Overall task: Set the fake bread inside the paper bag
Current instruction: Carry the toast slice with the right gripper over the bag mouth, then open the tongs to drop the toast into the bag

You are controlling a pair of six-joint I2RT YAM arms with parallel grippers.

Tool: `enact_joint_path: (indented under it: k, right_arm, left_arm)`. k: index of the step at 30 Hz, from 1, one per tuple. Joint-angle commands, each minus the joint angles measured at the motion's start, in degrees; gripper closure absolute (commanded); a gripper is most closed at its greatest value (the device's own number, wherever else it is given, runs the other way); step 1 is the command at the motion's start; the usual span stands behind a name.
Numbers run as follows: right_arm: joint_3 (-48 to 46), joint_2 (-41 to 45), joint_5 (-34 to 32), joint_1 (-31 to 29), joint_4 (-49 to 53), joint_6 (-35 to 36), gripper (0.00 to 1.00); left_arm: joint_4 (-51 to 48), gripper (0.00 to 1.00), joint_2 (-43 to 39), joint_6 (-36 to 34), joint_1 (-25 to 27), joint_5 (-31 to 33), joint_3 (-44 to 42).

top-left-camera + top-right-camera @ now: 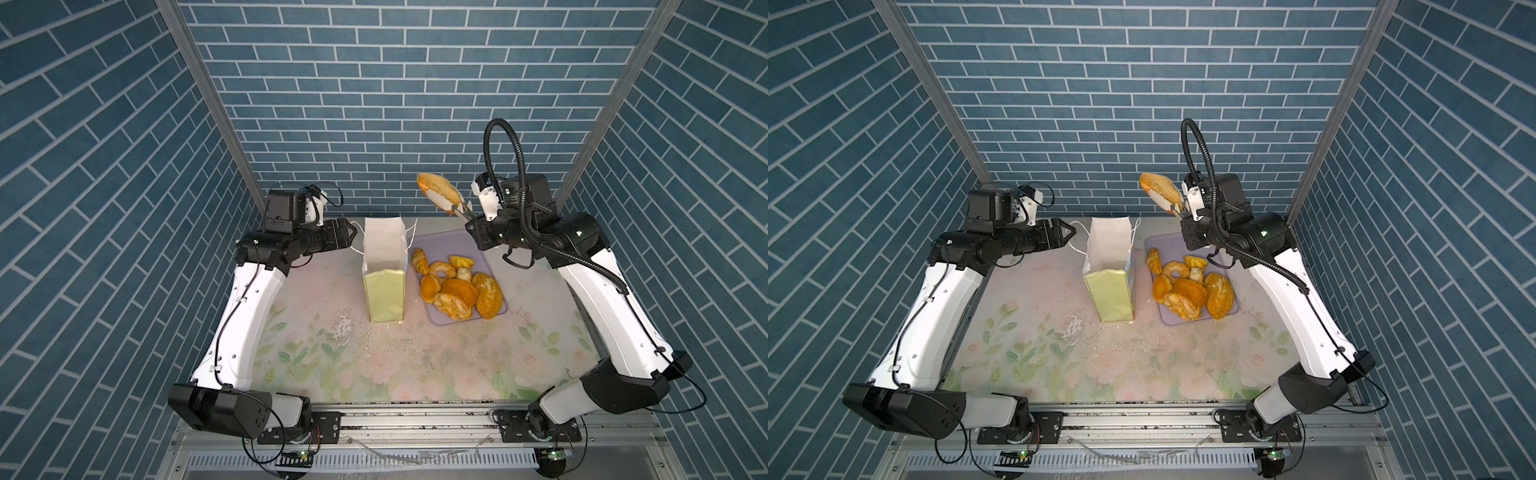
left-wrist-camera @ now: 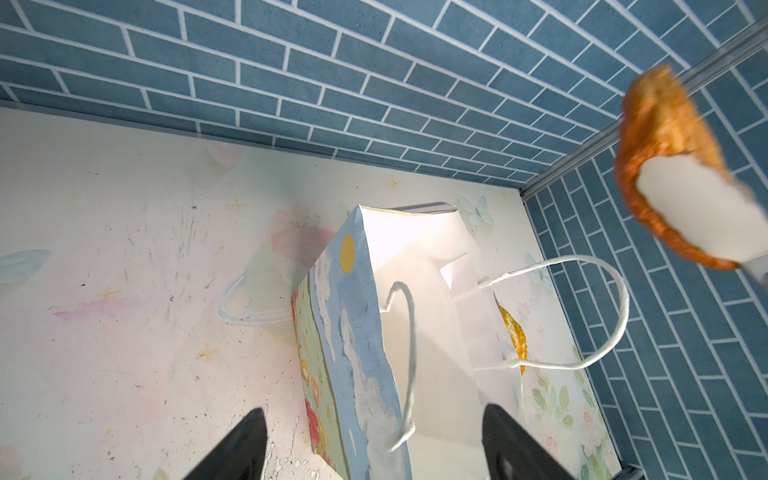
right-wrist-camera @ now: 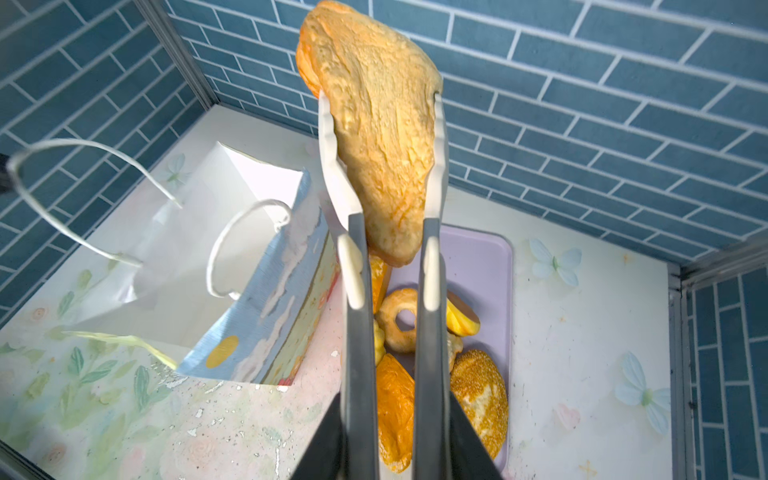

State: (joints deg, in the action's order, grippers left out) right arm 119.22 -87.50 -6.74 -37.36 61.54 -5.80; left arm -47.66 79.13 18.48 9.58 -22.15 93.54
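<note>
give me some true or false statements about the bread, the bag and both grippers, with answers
1. The right gripper holds tongs that pinch a flat loaf up in the air. True.
2. The paper bag lies flat on its side. False: it stands upright with its mouth open.
3. The left gripper is clamped shut on the bag's handle. False: its jaws stand open beside the bag.
4. A ring doughnut lies on the lilac tray. True.
</note>
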Motion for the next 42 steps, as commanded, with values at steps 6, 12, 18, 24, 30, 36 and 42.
enact_joint_path:
  k: [6,12,18,24,30,36,42]
  right_arm:
    - [14.14,-5.63,0.99,-7.75,6.14,2.20,0.71]
    - [19.35,-11.04,0.64,-14.13,11.70,0.76,0.71]
    - [18.20,-12.89,-0.60,-16.81,12.34,-2.73,0.71]
    - [11.65,-11.47,-1.21,-17.20,9.18,-5.42,0.70]
    - [10.90,-12.95,-3.16,-17.22,9.76,-6.06,0.60]
    - [12.64,-13.63,-4.34,-17.24,8.69,-4.89,0.47]
    - [17.92,-16.19,-4.37,-17.21,10.71,-3.91,0.43]
  left_arm:
    - [4.89,0.52,2.09,3.92,0.83,0.00,-1.05]
    - [7.36,0.75,-0.55,6.01,0.87,1.98,-5.58]
    - [8.94,0.95,-2.78,7.33,0.87,3.15,-8.69]
    - [9.93,1.00,-4.25,8.52,0.87,3.01,-10.68]
    - [10.10,1.00,-5.02,9.02,0.87,2.42,-11.21]
    - [10.12,1.00,-5.22,9.23,0.87,1.94,-11.21]
    - [9.92,1.00,-5.03,9.08,0.87,1.90,-10.93]
